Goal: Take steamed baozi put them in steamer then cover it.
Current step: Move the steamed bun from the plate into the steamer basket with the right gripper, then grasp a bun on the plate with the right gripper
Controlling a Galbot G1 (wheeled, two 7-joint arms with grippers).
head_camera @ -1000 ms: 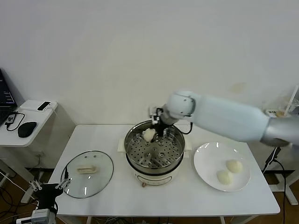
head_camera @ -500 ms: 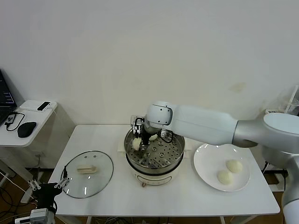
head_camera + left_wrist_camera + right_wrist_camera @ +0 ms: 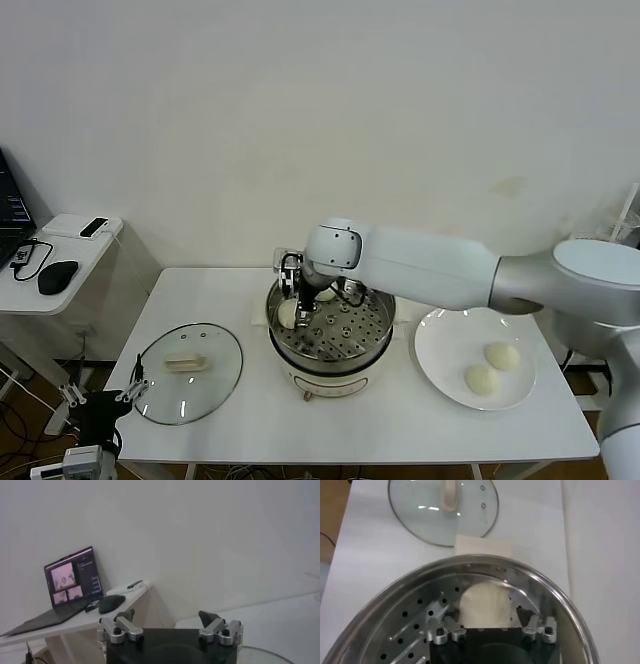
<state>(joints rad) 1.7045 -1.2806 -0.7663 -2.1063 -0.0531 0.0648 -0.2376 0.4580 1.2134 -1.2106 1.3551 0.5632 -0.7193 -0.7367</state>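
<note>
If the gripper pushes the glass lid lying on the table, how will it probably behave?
The glass lid lies flat on the table, so it would probably slide, not roll or tip. Smooth glass with a metal rim suggests it is stiff, slippery and breakable. Its cream handle looks like the safest place to grip.

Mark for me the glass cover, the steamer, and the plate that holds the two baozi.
cover (image 3: 188, 372), head view, on the clear glass below its handle.
steamer (image 3: 345, 365), head view, on its near steel wall.
plate (image 3: 440, 350), head view, on its bare left part.
</note>
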